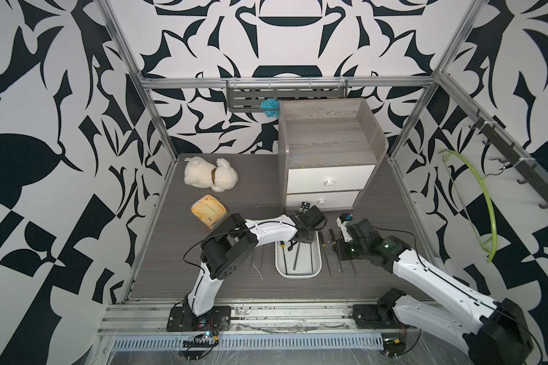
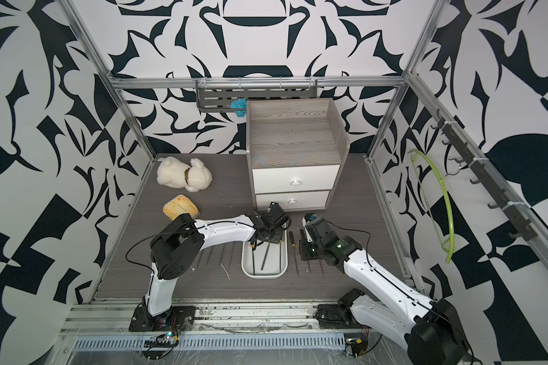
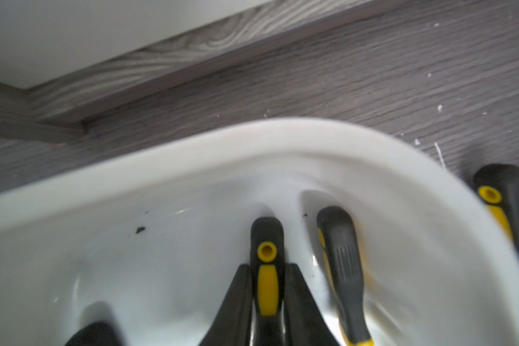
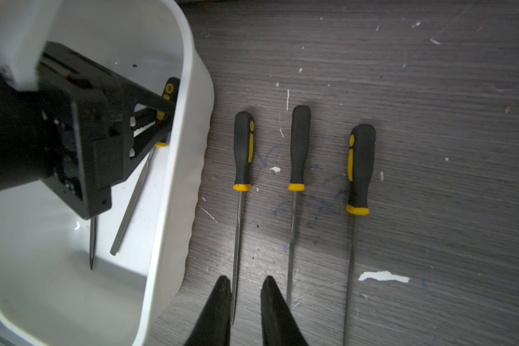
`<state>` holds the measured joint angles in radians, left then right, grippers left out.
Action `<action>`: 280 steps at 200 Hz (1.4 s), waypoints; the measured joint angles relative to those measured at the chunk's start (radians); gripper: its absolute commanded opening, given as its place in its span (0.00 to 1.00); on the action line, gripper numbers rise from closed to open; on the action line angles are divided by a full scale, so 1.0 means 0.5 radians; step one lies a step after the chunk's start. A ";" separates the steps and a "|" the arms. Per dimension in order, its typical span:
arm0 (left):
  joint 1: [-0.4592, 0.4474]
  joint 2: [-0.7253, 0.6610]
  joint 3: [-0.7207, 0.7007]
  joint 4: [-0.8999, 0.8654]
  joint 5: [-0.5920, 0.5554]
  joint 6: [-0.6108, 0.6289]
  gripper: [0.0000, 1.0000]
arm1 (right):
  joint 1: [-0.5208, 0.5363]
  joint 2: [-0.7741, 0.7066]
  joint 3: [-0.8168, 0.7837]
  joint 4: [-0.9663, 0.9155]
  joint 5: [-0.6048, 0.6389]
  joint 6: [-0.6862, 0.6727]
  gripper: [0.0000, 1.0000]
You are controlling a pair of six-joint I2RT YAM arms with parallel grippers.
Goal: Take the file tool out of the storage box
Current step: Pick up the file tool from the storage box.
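Grasping one file [image 3: 265, 233], left claw [image 3: 267, 266] clenched, two files [image 3: 342, 263] in storage box [image 3: 192, 149], right claw [image 4: 246, 280] released (three files [image 4: 299, 143] outside).

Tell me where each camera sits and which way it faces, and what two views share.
Both top views: high behind the arm bases, looking down and forward; left arm, right arm and storage box show.
Left wrist: low over the box's end, looking along the left gripper, whose fingers clasp a file.
Right wrist: above the table, looking down at three files beside the box; right gripper shows.
Shared: the right wrist view also shows the left gripper in the box.
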<state>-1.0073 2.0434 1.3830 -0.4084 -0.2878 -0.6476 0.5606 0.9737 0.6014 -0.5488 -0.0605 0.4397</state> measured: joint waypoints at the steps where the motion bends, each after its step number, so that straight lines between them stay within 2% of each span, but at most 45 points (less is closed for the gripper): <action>1: 0.000 -0.001 -0.001 0.002 0.000 0.000 0.11 | 0.000 0.000 0.000 0.000 0.000 0.000 0.23; 27: 0.000 -0.059 -0.078 0.053 -0.007 -0.007 0.07 | 0.000 0.000 0.000 0.000 -0.001 0.000 0.23; 55: 0.000 -0.239 -0.222 0.061 -0.040 0.000 0.03 | 0.000 -0.021 -0.001 0.000 -0.002 -0.001 0.23; 106: 0.008 -0.788 -0.348 0.197 -0.112 0.092 0.00 | 0.000 -0.303 -0.014 0.008 -0.013 -0.015 0.26; 134: 0.028 -1.147 -0.484 0.354 -0.072 0.159 0.00 | 0.000 -0.472 -0.016 0.035 -0.031 -0.038 0.30; 161: 0.069 -1.560 -0.790 0.558 0.056 0.172 0.00 | 0.000 -0.535 -0.047 0.159 -0.259 -0.005 0.31; 192: 0.151 -1.941 -1.105 0.739 0.245 0.147 0.00 | 0.027 -0.563 -0.182 0.563 -0.666 0.261 0.38; 215: 0.181 -2.118 -1.302 0.858 0.277 0.139 0.00 | 0.198 -0.441 -0.189 0.835 -0.781 0.396 0.40; 252: 0.230 -2.200 -1.400 0.919 0.354 0.127 0.00 | 0.720 -0.081 -0.073 1.067 -0.637 0.414 0.40; 280: 0.234 -2.200 -1.403 0.960 0.381 0.125 0.00 | 0.877 0.237 0.094 1.212 -0.544 0.396 0.40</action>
<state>-0.8902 0.9432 0.6815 0.0715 -0.0971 -0.5850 0.9989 1.0920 0.6483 0.0570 -0.3325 0.6376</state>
